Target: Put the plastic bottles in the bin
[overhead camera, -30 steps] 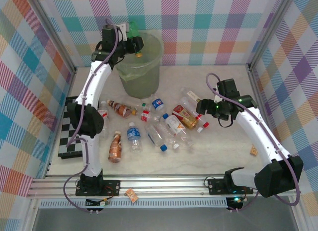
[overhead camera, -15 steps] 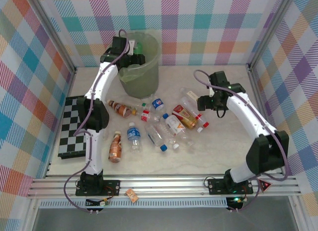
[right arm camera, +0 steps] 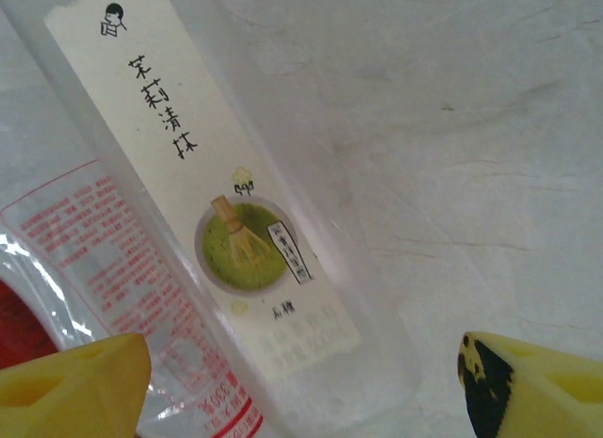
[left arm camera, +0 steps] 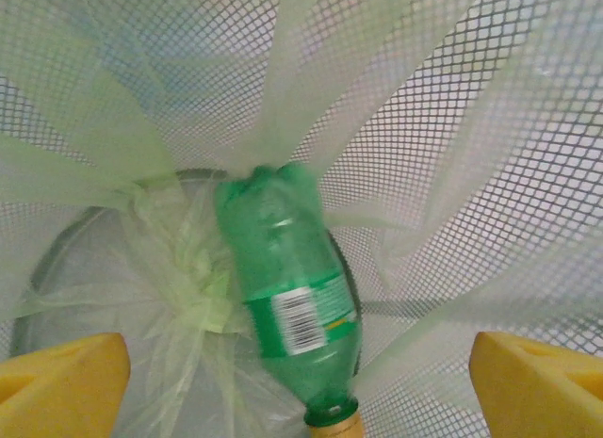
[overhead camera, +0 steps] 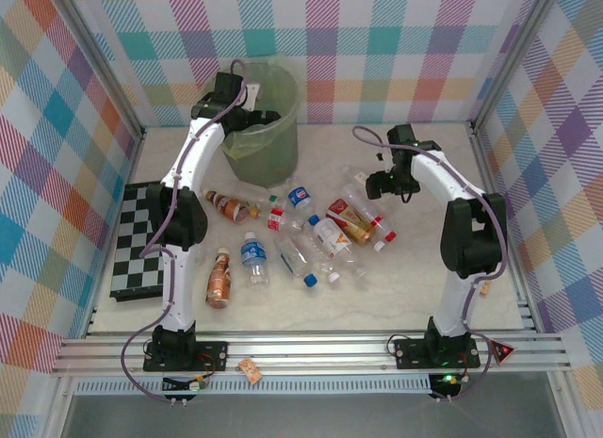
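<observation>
Right gripper (right arm camera: 301,386) hangs wide open and empty just above the clear matcha-label bottle (right arm camera: 203,221) lying on the table (right arm camera: 471,127), likely light, slick, crushable, so pinch across its labelled middle

Left claw (left arm camera: 300,389) and right claw (right arm camera: 301,386) gape wide.

Plastic bottles (overhead camera: 301,235) crowd the middle of the marble table (overhead camera: 424,297) — a loose scatter running from the checkerboard (overhead camera: 137,240) on the left to the right arm, with only narrow gaps between them. The near strip and the right-hand side lie bare. At the back, the left gripper (left arm camera: 300,381) hangs in the mouth of the bin (overhead camera: 283,146), jaws wide, with a green bottle (left arm camera: 287,287) below touching neither finger. Under the right gripper (right arm camera: 301,386), a matcha-labelled clear bottle (right arm camera: 217,221) lies against a red-printed bottle (right arm camera: 75,268) — bare table to its right.
</observation>
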Controlling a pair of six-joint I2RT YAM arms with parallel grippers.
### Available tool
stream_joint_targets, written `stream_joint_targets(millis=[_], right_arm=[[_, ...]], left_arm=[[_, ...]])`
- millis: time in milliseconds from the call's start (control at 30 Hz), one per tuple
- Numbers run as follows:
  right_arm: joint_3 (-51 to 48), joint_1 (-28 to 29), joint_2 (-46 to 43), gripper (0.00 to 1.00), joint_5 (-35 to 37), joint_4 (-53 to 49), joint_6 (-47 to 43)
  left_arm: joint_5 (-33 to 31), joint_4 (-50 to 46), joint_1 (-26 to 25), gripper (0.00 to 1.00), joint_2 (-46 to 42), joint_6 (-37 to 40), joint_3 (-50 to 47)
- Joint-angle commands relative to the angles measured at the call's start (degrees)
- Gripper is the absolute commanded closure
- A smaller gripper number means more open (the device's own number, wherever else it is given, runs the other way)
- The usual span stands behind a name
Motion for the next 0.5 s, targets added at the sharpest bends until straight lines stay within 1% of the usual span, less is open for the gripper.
stream_joint_targets(millis=[0, 200, 467], right_arm=[[1.75, -0.58, 1.75, 0.15, -3.41, 0.96, -1.19], [1.52, -1.66, 4.14, 0.16, -3.95, 1.28, -0.22], [-1.56, -3.78, 5.79, 0.26, -4.92, 2.17, 0.97]], left_arm=[[1.54, -2.24, -0.27, 0.06, -3.24, 0.56, 1.34], [3.73, -1.30, -0.41, 0.06, -5.61, -1.03, 1.33], [3.93, -0.29, -0.63, 0.03, -10.38, -1.82, 1.14]])
